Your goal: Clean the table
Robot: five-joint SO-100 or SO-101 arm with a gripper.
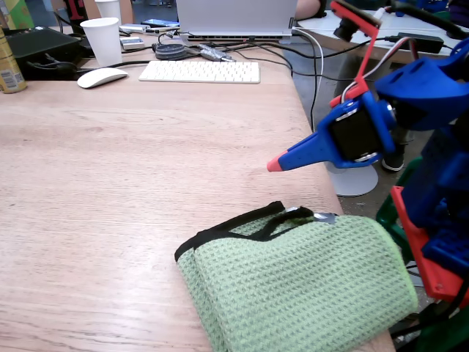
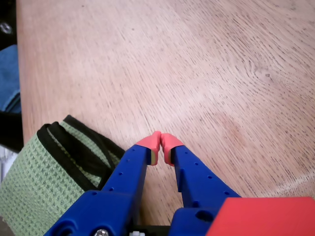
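above the table [image 1: 110, 183], closed empty hand [image 2: 161, 146]

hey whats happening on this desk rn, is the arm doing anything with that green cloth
A blue robot arm is holding its pincer in the air above the wooden table, with the red tips closed together and nothing between them. The folded green cloth, trimmed in black, lies on the table near the edge, below and beside the pincer, untouched at this moment. At the far end sit a keyboard, a mouse and a white cup.
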